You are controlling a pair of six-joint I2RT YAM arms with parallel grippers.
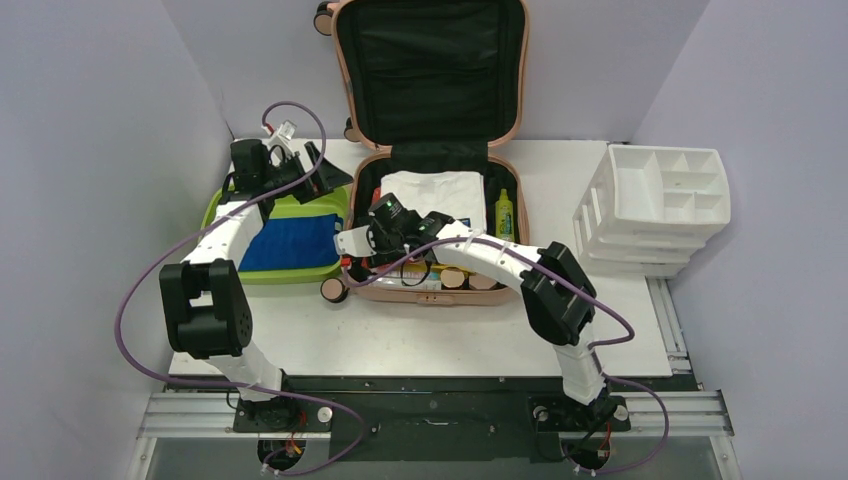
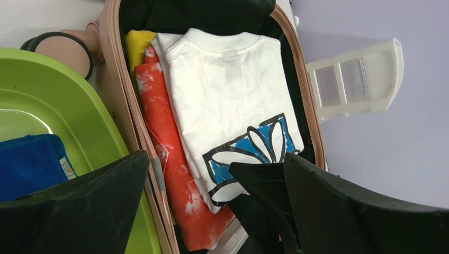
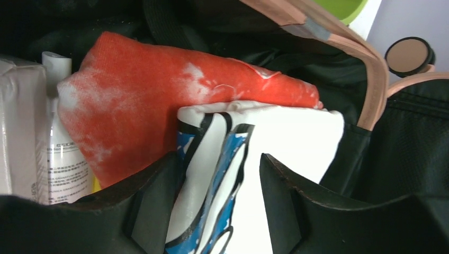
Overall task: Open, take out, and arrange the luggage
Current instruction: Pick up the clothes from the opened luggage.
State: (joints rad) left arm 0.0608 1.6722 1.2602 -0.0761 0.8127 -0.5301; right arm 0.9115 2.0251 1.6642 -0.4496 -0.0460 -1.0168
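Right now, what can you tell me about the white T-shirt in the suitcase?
The white T-shirt is soft-looking cloth, folded, with a blue flower print outlined in black. It lies in the lower half of the open pink suitcase, beside and partly over an orange cloth. The right gripper straddles its printed edge.

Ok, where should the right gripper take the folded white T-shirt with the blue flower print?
Probably the printed near fold of the white T-shirt, from straight above: it is a thick doubled edge, the orange-red cloth lies only alongside, and the right gripper straddles it.
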